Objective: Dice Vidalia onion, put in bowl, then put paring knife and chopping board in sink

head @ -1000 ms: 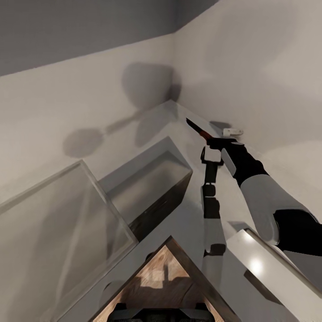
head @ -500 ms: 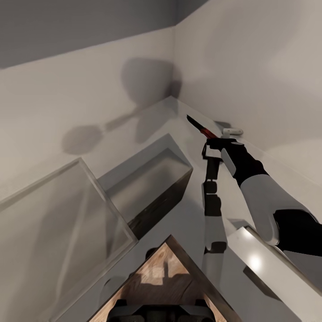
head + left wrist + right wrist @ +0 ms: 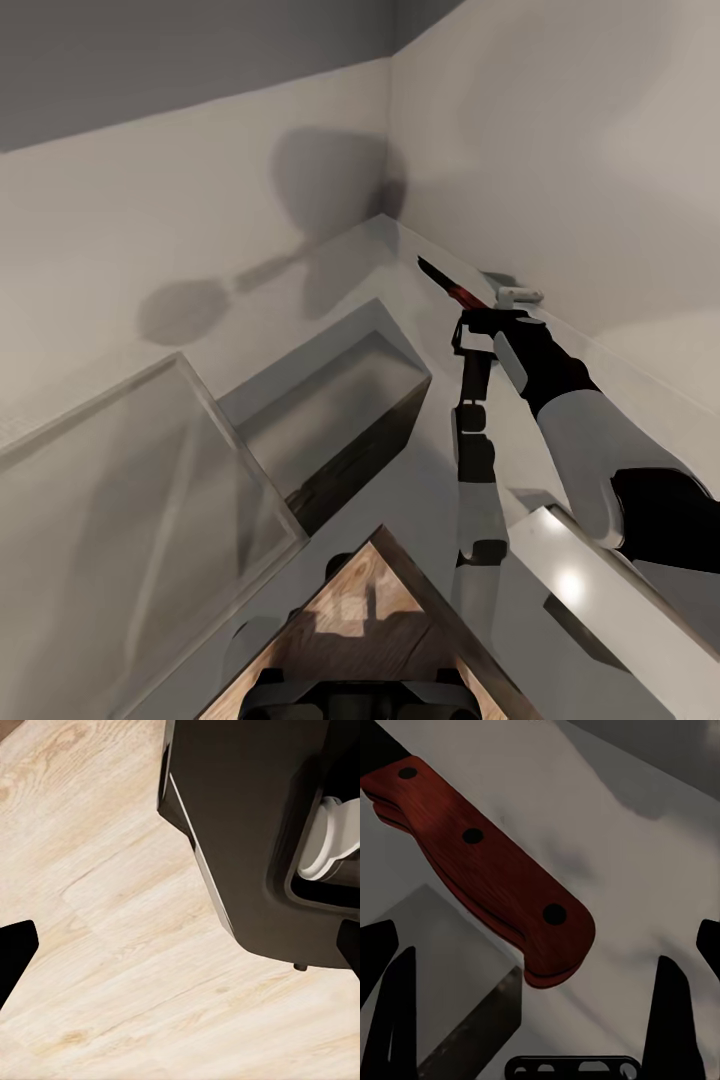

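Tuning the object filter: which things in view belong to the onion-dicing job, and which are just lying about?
Job:
paring knife, by the right gripper
chopping board
sink
countertop

Lying about:
glassy panel beside the sink
small white fitting by the wall
wood floor
white slab, can't tell what it is
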Motion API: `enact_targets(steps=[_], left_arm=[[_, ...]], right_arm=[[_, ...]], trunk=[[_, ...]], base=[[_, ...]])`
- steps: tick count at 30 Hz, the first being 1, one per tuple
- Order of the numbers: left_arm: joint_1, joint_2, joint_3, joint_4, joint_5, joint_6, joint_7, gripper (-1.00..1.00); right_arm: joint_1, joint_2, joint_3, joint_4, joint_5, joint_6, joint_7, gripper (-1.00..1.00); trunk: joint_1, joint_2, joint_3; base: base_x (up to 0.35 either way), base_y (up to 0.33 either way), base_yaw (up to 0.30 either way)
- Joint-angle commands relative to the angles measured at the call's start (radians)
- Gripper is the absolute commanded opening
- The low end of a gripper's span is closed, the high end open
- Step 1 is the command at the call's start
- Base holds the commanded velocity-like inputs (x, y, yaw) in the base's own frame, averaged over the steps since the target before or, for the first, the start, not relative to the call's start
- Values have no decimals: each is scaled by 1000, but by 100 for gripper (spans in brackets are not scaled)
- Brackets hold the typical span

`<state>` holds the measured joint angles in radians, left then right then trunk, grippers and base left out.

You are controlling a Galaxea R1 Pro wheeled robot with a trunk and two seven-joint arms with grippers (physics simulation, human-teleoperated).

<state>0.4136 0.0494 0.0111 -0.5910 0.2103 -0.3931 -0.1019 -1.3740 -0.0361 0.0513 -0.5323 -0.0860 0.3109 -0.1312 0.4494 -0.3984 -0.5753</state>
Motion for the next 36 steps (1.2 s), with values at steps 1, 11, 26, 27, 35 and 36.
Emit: enact_targets(steps=[1, 11, 26, 27, 35, 36], left_arm=[[1, 0, 1, -1, 11, 0, -9, 100], [1, 0, 1, -1, 11, 0, -9, 100], [1, 0, 1, -2, 11, 0, -9, 100], [1, 0, 1, -2, 11, 0, -9, 100], [1, 0, 1, -3, 11, 0, -9, 100], [1, 0, 1, -3, 11, 0, -9, 100]], right_arm=[[0, -1, 5, -2, -9, 5, -7, 100], [0, -1, 5, -2, -9, 5, -7, 100], [0, 3, 7, 0, -9, 5, -6, 100], [0, 4, 7, 0, -9, 5, -6, 100], [0, 7, 8, 0, -9, 6, -5, 100], [0, 7, 8, 0, -9, 6, -4, 100]], trunk=[[1, -2, -1], [1, -2, -1], [1, -2, -1], [1, -2, -1], [1, -2, -1], [1, -2, -1]], base=[[35, 0, 0], [15, 0, 0], [7, 0, 0], [76, 0, 0], [27, 0, 0], [2, 0, 0]])
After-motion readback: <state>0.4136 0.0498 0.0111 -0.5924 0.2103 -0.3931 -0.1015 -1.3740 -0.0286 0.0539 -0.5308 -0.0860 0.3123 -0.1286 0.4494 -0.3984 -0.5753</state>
